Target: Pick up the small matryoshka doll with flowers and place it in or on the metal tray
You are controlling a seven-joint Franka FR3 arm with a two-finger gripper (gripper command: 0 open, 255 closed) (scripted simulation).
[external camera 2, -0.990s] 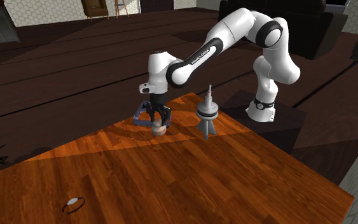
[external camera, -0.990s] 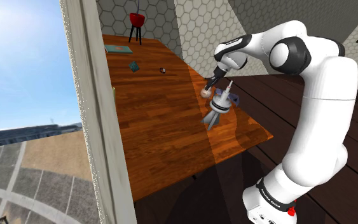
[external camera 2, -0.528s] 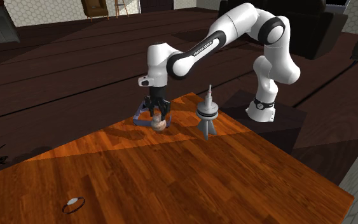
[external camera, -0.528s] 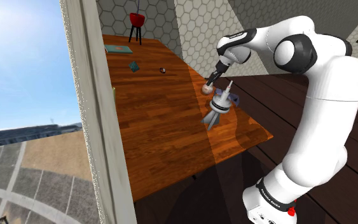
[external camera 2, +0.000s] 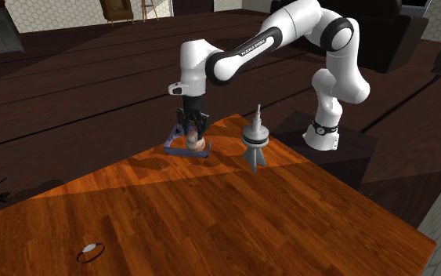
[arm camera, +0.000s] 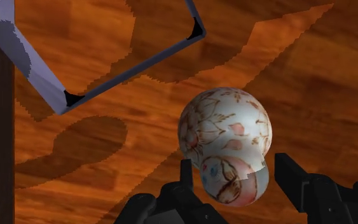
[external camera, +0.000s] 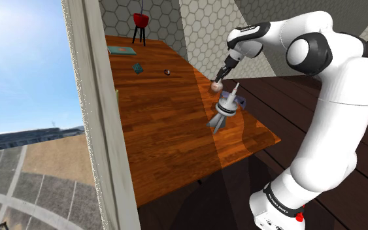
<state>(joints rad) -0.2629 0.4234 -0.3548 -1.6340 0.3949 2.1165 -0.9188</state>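
Up close, the claw [arm camera: 234, 165] clasps the flowered doll [arm camera: 225, 127]; the shoulder view shows it clear of the table [external camera: 163, 124].

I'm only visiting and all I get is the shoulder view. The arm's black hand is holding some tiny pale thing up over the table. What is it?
Observer: A small matryoshka doll. The wrist view shows it white, with brown-outlined flowers and pink touches.
Operator: Is it really gripped?
Observer: Yes. The gripper clasps its smaller end between two black fingers.
Operator: And the tray?
Observer: The tray has a blue-grey rim. In the wrist view it lies to one side of the doll, with bare wooden table straight beyond the doll.
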